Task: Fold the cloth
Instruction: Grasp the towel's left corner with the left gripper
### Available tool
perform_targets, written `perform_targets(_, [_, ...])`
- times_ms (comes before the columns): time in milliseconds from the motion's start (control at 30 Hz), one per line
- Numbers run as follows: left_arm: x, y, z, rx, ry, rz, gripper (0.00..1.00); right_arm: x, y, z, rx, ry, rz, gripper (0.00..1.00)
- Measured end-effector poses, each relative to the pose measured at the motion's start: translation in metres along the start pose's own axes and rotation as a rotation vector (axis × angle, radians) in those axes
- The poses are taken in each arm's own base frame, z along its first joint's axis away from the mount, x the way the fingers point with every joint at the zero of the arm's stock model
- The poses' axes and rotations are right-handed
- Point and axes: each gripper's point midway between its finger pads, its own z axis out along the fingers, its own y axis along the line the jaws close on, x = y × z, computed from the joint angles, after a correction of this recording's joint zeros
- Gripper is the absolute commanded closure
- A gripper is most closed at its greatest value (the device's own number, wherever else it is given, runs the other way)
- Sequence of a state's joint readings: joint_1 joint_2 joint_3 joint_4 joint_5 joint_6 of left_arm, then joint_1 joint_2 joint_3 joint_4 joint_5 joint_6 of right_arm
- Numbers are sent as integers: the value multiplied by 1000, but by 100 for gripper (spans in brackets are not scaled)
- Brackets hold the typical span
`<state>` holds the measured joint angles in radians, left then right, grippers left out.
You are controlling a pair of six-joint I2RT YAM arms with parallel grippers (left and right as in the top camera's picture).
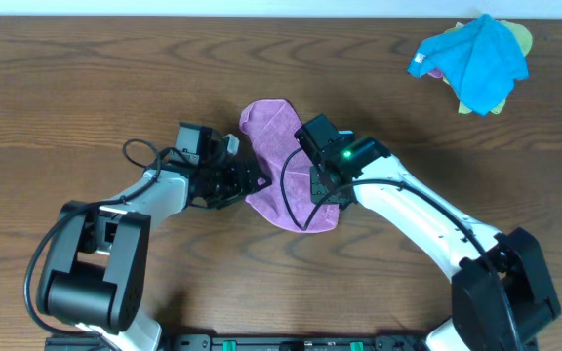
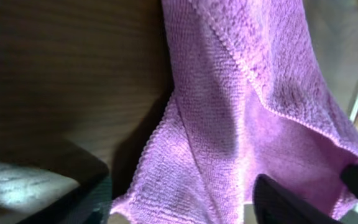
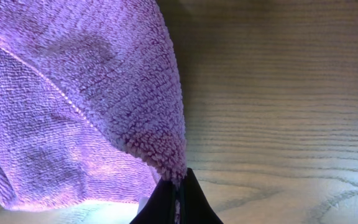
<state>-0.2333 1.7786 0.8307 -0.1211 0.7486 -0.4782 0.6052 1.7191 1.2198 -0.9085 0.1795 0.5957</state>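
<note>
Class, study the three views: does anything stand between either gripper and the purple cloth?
Nothing visible does. The right gripper is pinched shut on the cloth, and the left gripper is right at the cloth's edge. The blue cloth lies far off to the side.

Two pincers, left pincer (image 2: 319,193) and right pincer (image 3: 178,186); one purple cloth (image 1: 279,166), one heap of cloths (image 1: 476,58), one table (image 1: 66,97).

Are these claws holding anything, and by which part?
The right gripper pinches the purple cloth by a bunched edge. The left gripper is still open and does not grip it yet.
</note>
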Motion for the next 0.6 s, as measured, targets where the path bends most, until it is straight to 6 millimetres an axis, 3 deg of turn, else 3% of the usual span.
perform_targets(200, [2, 1, 2, -9, 4, 4, 37, 0, 1, 0, -3, 2, 0, 99])
perform_targets(233, [2, 1, 3, -11, 5, 6, 42, 0, 1, 0, -3, 2, 0, 99])
perform_targets(300, [4, 1, 5, -24, 9, 8, 61, 0, 1, 0, -3, 2, 0, 99])
perform_targets(433, [13, 3, 15, -57, 31, 31, 72, 0, 1, 0, -4, 2, 0, 99])
perform_targets(533, [15, 3, 17, -74, 31, 44, 94, 1, 1, 0, -6, 3, 0, 99])
perform_targets(600, [16, 4, 18, -80, 31, 48, 94, 1, 1, 0, -6, 4, 0, 99])
